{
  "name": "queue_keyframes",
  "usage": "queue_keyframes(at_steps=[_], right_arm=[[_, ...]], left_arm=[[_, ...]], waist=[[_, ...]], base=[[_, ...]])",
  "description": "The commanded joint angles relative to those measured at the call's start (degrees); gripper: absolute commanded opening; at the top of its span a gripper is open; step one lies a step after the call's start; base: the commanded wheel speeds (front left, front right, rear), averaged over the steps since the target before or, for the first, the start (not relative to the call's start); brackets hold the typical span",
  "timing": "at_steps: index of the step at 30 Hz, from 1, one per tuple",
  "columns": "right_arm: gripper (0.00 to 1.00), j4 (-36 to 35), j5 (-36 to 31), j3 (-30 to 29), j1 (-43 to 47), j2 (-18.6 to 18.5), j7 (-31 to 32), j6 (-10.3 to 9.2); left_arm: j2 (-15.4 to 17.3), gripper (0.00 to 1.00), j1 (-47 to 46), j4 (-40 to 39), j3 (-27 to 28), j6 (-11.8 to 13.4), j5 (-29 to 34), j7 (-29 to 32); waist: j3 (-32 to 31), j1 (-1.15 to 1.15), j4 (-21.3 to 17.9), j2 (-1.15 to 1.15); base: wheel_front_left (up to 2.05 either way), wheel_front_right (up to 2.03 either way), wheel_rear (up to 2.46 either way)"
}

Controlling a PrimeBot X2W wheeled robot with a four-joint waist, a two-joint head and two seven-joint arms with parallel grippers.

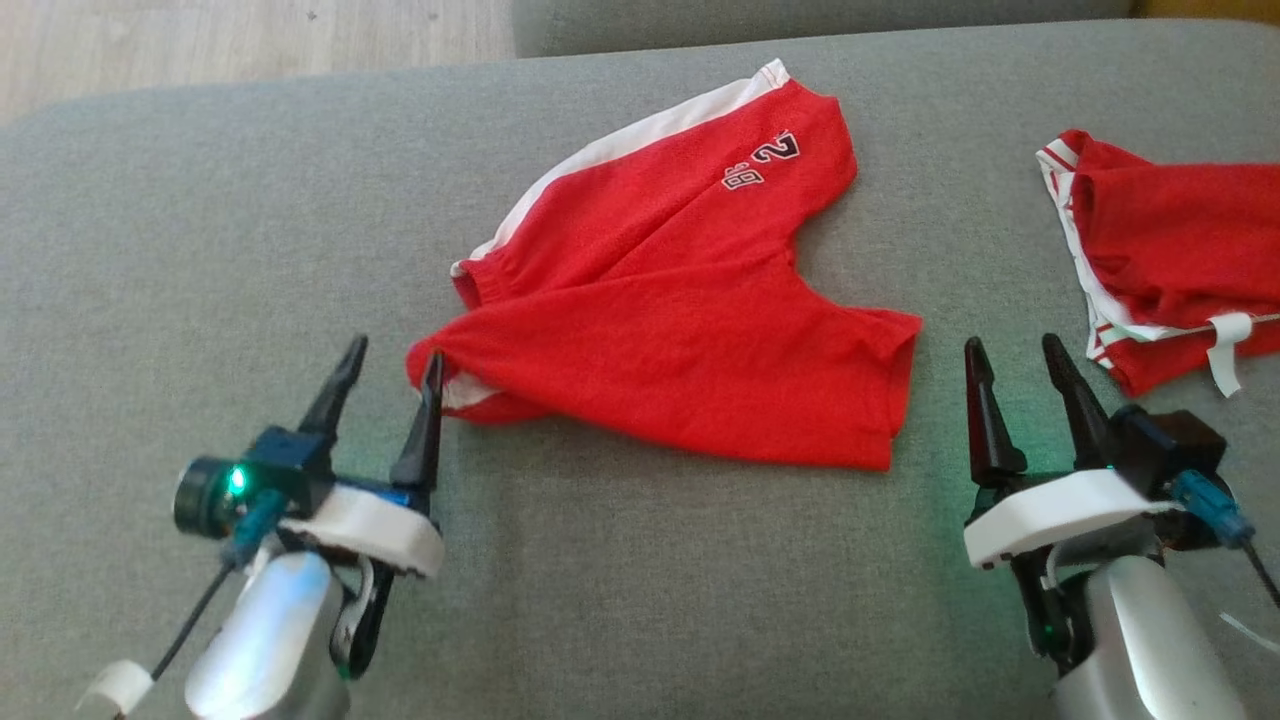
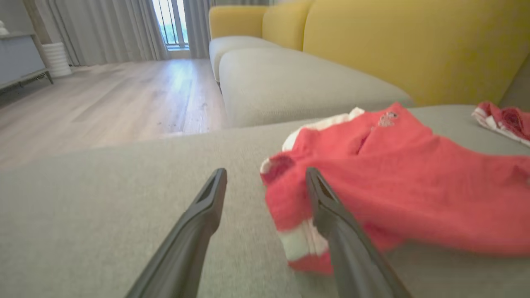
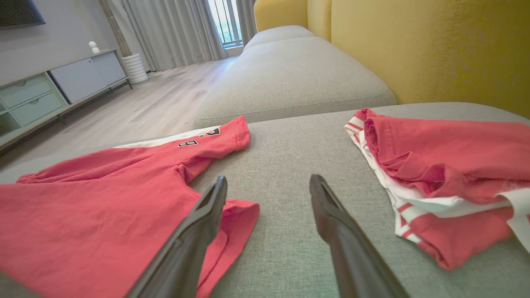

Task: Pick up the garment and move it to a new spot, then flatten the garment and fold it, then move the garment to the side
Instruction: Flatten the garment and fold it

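On the grey sofa seat (image 1: 640, 580) the red shorts (image 1: 680, 340) lay spread but creased, well apart from a second red garment (image 1: 1180, 240). Both tools had their fingers apart and held nothing. The left tool (image 1: 394, 352) sat at the bunched waistband corner (image 1: 445, 375), and the right tool (image 1: 1013, 344) was just beside the leg hem (image 1: 900, 390). Flattening seemed the step in hand. Each tool should pinch only its own edge and draw it outward, low and evenly.

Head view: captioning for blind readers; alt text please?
Red shorts with a white side stripe lie spread on a grey sofa cushion between two open grippers, the left gripper at their corner, the right gripper clear. A second red garment lies bunched at right.
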Motion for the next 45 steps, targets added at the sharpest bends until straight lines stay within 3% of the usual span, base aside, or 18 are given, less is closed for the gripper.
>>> queue_keyframes(at_steps=[1, 7, 12, 22, 38, 39, 40, 45], right_arm=[[1.0, -2.0, 0.4, 1.7, -0.5, -0.1, -0.1, -0.04], [1.0, -1.7, 1.6, 2.9, -0.1, -0.1, -0.2, -0.04], [1.0, -0.6, 2.8, 4.6, -0.5, -0.1, 0.7, -0.04], [1.0, 6.0, 5.4, 5.1, -5.0, -0.1, 5.6, -0.04], [1.0, 14.7, 8.7, 6.0, -12.0, -0.1, 8.9, -0.04], [0.75, 14.7, 9.2, 6.7, -12.3, -0.1, 9.0, -0.04], [0.0, 14.5, 9.6, 7.5, -12.6, -0.2, 9.0, -0.04], [0.0, 12.6, 11.9, 10.0, -14.1, -1.3, 8.1, -0.04]], left_arm=[[0.8, 1.0, -1.3, -2.8, 3.0, 0.4, 0.4, -0.5], [-1.4, 1.0, 3.4, -13.1, 7.9, 1.0, 2.3, -0.5], [-3.9, 1.0, 6.7, -17.7, 9.5, -0.2, 4.2, -0.5], [-7.0, 1.0, 7.8, -18.1, 11.0, -3.3, 7.4, -0.5], [-9.0, 1.0, 7.3, -16.8, 12.1, -5.2, 9.4, -0.5], [-9.1, 1.0, 7.3, -16.7, 12.1, -5.2, 9.5, -0.5], [-9.2, 1.0, 7.2, -16.6, 12.2, -5.3, 9.6, -0.5], [-9.5, 1.0, 7.2, -16.0, 12.4, -5.6, 9.9, -0.5]], waist=[[-0.2, 0.0, 0.1, 0.0], [-0.9, 0.0, 0.8, 0.0], [-1.0, 0.0, 2.1, 0.0], [-0.1, 0.0, 5.6, 0.0], [1.5, 0.0, 7.3, 0.0], [1.6, 0.0, 7.3, 0.0], [1.6, 0.0, 7.3, 0.0], [1.4, 0.0, 7.3, 0.0]], base=[[0.0, 0.0, 0.0], [0.0, 0.0, 0.0], [0.0, 0.0, 0.0], [0.0, 0.0, 0.0], [0.0, 0.0, 0.0], [0.0, 0.0, 0.0], [0.0, 0.0, 0.0], [0.0, 0.0, 0.0]])
